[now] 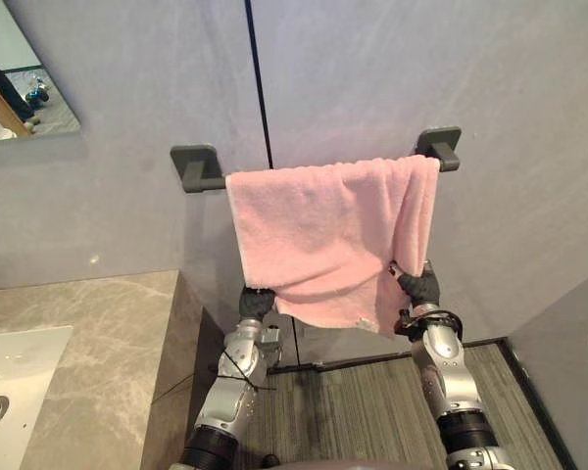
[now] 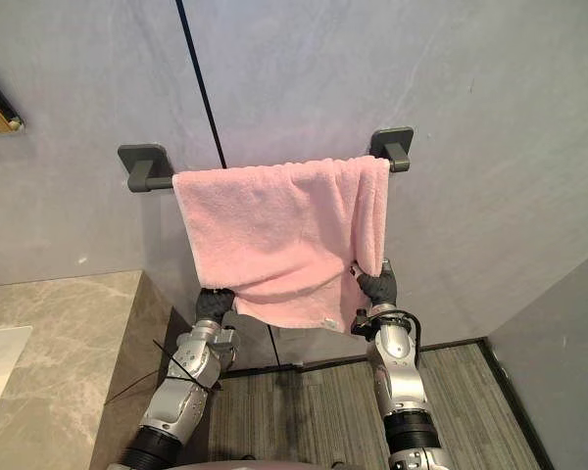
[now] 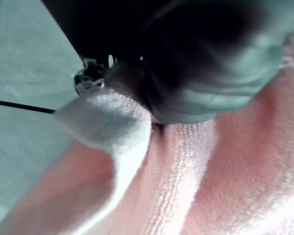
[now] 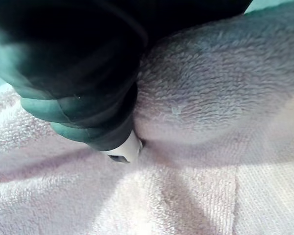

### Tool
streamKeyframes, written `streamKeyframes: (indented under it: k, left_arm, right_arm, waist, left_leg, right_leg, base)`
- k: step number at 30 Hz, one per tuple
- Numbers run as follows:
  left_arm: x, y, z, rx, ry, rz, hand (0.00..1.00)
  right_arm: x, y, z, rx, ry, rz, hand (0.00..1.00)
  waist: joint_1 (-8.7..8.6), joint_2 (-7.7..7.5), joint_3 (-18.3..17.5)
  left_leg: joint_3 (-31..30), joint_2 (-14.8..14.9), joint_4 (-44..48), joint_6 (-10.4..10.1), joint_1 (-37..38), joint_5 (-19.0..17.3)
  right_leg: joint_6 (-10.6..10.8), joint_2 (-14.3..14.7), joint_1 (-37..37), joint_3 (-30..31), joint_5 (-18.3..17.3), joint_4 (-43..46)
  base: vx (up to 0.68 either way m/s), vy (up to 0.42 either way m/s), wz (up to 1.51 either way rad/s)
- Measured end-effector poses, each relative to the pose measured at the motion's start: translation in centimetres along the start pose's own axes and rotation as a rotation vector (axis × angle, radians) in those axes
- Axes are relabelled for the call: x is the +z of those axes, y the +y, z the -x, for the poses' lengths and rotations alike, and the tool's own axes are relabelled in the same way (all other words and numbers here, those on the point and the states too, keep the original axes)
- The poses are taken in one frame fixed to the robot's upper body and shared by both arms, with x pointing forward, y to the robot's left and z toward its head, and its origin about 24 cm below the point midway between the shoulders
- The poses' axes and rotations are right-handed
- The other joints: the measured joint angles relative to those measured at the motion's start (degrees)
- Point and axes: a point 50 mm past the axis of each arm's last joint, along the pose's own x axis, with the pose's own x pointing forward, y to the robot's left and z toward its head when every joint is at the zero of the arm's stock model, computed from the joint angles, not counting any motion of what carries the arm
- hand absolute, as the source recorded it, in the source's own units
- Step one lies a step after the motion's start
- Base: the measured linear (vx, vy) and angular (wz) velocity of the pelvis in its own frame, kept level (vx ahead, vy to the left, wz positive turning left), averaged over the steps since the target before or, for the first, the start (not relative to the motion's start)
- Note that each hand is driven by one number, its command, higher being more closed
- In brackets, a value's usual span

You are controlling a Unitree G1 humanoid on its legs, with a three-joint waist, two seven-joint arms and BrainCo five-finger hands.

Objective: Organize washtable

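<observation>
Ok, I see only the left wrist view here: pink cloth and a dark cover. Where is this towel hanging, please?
Observer: The pink towel hangs over a dark grey bar fixed on the wall.
Operator: Is it in the middle of the bar?
Observer: No. It sits toward the right bracket and is doubled over at that end; a bare piece of bar shows by the left bracket.
Operator: And where is the right hand?
Observer: The right hand is at the towel's lower right part, opposite the left hand at the lower left corner.
</observation>
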Motion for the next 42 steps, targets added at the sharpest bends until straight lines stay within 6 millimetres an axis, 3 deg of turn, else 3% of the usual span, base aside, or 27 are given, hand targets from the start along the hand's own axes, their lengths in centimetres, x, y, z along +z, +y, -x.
streamKeyframes:
  k: [2, 3, 4, 5, 17, 21, 29, 35, 40, 42]
  left_arm:
    - [-0.4, 0.3, 0.1, 0.018, 0.016, 0.004, 1.0]
    - [-0.5, 0.6, 0.2, 0.032, 0.021, 0.01, 1.0]
    - [-0.6, 0.7, 0.2, 0.036, 0.024, 0.013, 1.0]
    - [-0.7, 0.9, 0.4, 0.046, 0.031, 0.014, 0.0]
    - [-1.1, 2.5, 0.8, 0.107, 0.053, 0.027, 0.0]
    - [-1.1, 2.8, 0.8, 0.107, 0.056, 0.031, 0.0]
    - [-2.3, 3.8, 2.0, 0.145, 0.107, 0.042, 0.0]
    - [-2.5, 6.7, 4.3, 0.342, 0.107, 0.157, 0.0]
    - [1.2, 8.5, 5.1, 0.436, -0.067, 0.182, 0.0]
    - [4.3, 9.0, 5.2, 0.447, -0.21, 0.185, 0.0]
  right_arm:
    - [-0.1, 0.3, 0.0, 0.013, 0.006, 0.005, 1.0]
    - [-0.2, 0.4, 0.0, 0.018, 0.009, 0.007, 0.0]
    - [-0.3, 0.5, 0.0, 0.02, 0.011, 0.009, 0.0]
    - [-0.4, 0.5, 0.1, 0.023, 0.018, 0.01, 0.0]
    - [-2.0, 0.3, 0.6, -0.002, 0.096, 0.001, 0.0]
    - [-4.1, -0.4, 1.7, -0.043, 0.194, -0.005, 0.0]
    - [-4.9, -1.8, 2.9, -0.145, 0.231, -0.041, 0.0]
    - [-2.3, -3.3, 4.3, -0.281, 0.107, -0.064, 0.0]
    - [2.4, -4.2, 4.8, -0.349, -0.1, -0.038, 0.0]
    - [5.2, -4.2, 5.0, -0.353, -0.23, -0.019, 0.0]
  waist:
    - [-0.03, -0.27, -0.1]
    - [-0.03, -0.45, -0.1]
    - [-0.03, -0.51, -0.2]
    - [-0.03, -0.66, -0.2]
    - [-0.06, -1.15, -0.5]
    - [-0.08, -1.31, -0.4]
    - [-0.21, -1.45, -0.2]
    - [-0.09, -1.37, 0.0]
    - [0.18, -1.47, 0.4]
    - [0.38, -1.55, 0.4]
  left_leg:
    - [-0.1, 0.0, 0.0, 0.0, 0.0, 0.0]
    - [-0.1, 0.0, 0.0, 0.0, 0.0, 0.0]
    - [-0.2, 0.0, 0.0, 0.0, 0.0, 0.0]
    - [-0.2, 0.0, 0.0, 0.0, 0.0, 0.0]
    - [-1.7, -0.1, -0.3, -0.1, 0.4, 0.1]
    - [-1.7, -0.1, -0.3, -0.1, 0.4, 0.1]
    - [-1.1, -0.1, -0.3, -0.1, 1.0, 0.1]
    - [-0.5, 0.0, -0.3, -0.2, 1.0, -0.1]
    - [0.3, 0.1, -0.3, -0.3, 1.4, -0.3]
    - [0.4, 0.1, -0.3, -0.4, 1.6, -0.5]
  right_leg:
    - [0.0, 0.0, 0.0, -0.1, 0.0, 0.0]
    - [0.0, 0.0, 0.1, -0.1, 0.0, 0.0]
    - [0.0, 0.0, 0.1, -0.1, 0.0, 0.0]
    - [0.0, 0.0, 0.1, -0.2, 0.0, 0.0]
    - [-0.1, 0.1, 1.2, -1.8, 0.1, -1.1]
    - [-0.2, 0.2, 2.2, -1.9, 0.9, -2.8]
    - [-0.1, 0.2, 3.2, -1.4, 1.7, -3.8]
    - [0.1, 0.1, 2.9, -0.8, 1.5, -3.4]
    - [0.1, -0.1, 1.9, -0.4, -0.1, -0.8]
    - [0.1, -0.2, 2.0, -0.4, -0.4, -0.5]
  base:
    - [0.0, 0.0, 0.0]
    - [0.0, 0.0, 0.0]
    - [0.0, 0.0, 0.0]
    - [0.0, 0.0, 0.0]
    - [-0.01, -0.005, 0.06]
    - [0.0, 0.0, 0.0]
    - [-0.02, -0.006, -0.02]
    - [-0.05, -0.007, -0.05]
    - [-0.01, -0.004, -0.03]
    - [0.0, 0.0, 0.0]
